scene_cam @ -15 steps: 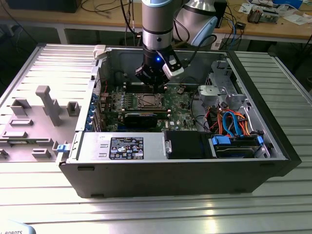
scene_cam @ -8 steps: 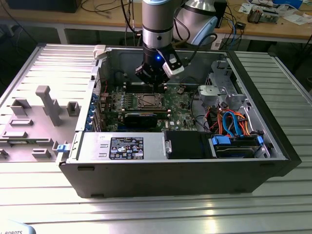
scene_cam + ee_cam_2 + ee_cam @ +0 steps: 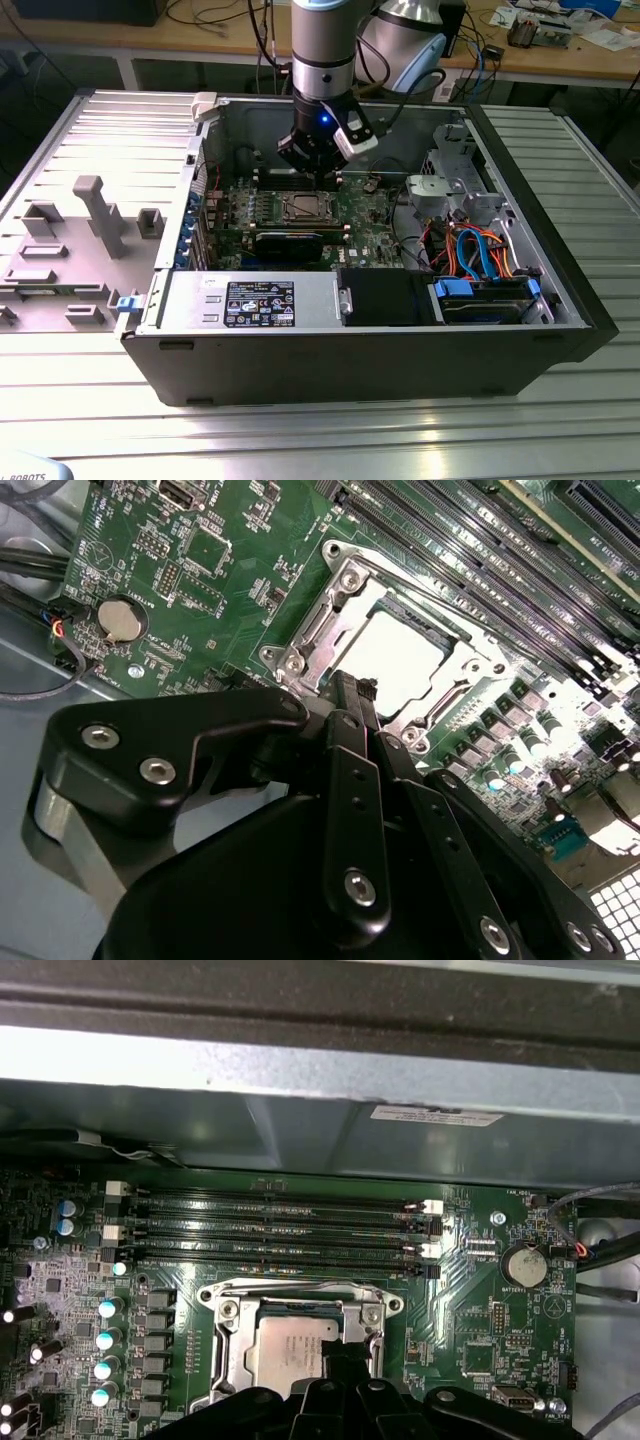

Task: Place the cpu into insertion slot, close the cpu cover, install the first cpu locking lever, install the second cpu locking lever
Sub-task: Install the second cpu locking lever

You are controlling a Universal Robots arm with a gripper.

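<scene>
I found the cpu (image 3: pixel 285 1352) seated in the insertion slot (image 3: pixel 300 660) with the cpu cover (image 3: pixel 232 1345) down over it — gripper (image 3: pixel 352 692) just above, jaws together, empty — levers' state unclear.

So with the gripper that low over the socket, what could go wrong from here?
1. The gripper hangs right at the cover's edge; a small slip could scrape the cpu or bend the frame.
2. The memory slots lie close beside the socket, so a sideways move might knock them.
3. The gripper body blocks part of the socket in both wrist views, which may hide a misalignment.
</scene>
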